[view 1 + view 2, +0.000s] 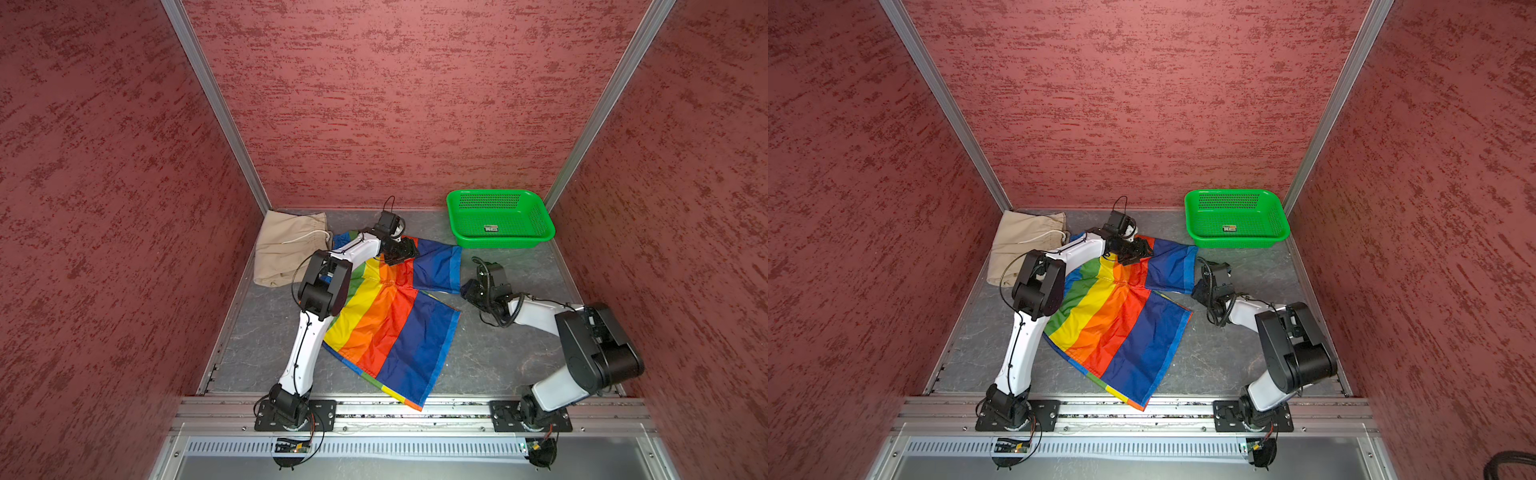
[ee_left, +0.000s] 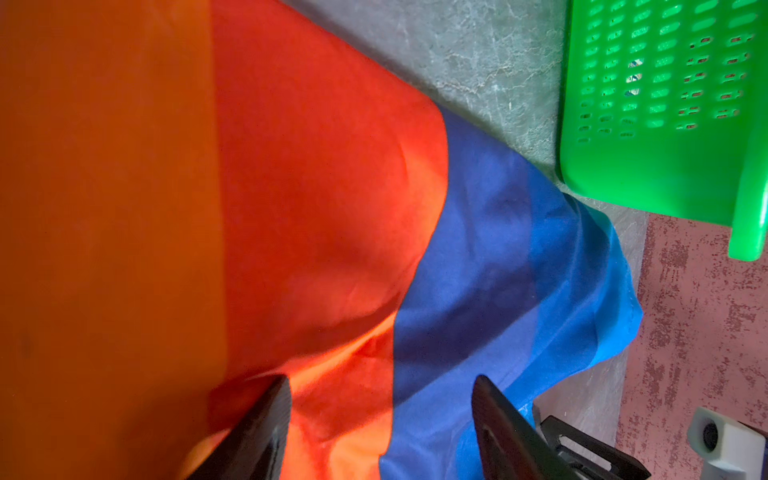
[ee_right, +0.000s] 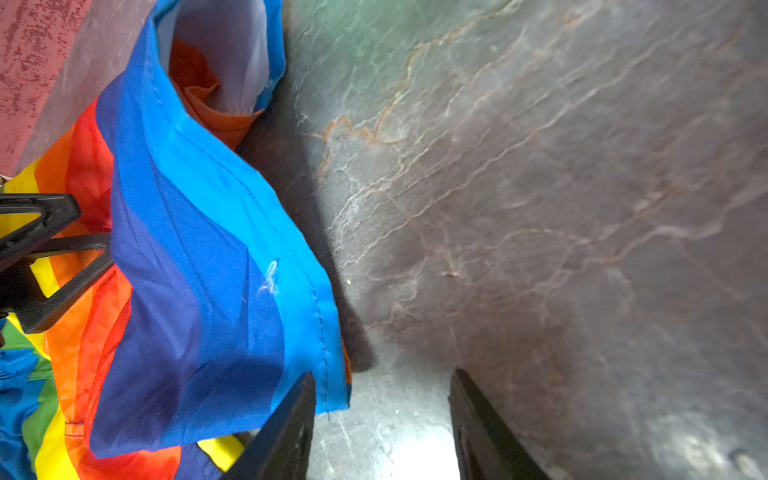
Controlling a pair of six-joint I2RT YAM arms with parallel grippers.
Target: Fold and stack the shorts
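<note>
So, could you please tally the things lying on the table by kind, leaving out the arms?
Shorts: 2 (beige pair, rainbow pair)
Basket: 1
Total: 3

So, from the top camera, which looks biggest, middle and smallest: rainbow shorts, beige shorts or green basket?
1. Rainbow shorts, clearly largest.
2-3. Green basket and beige shorts look about alike; the beige pair is partly hidden.
</note>
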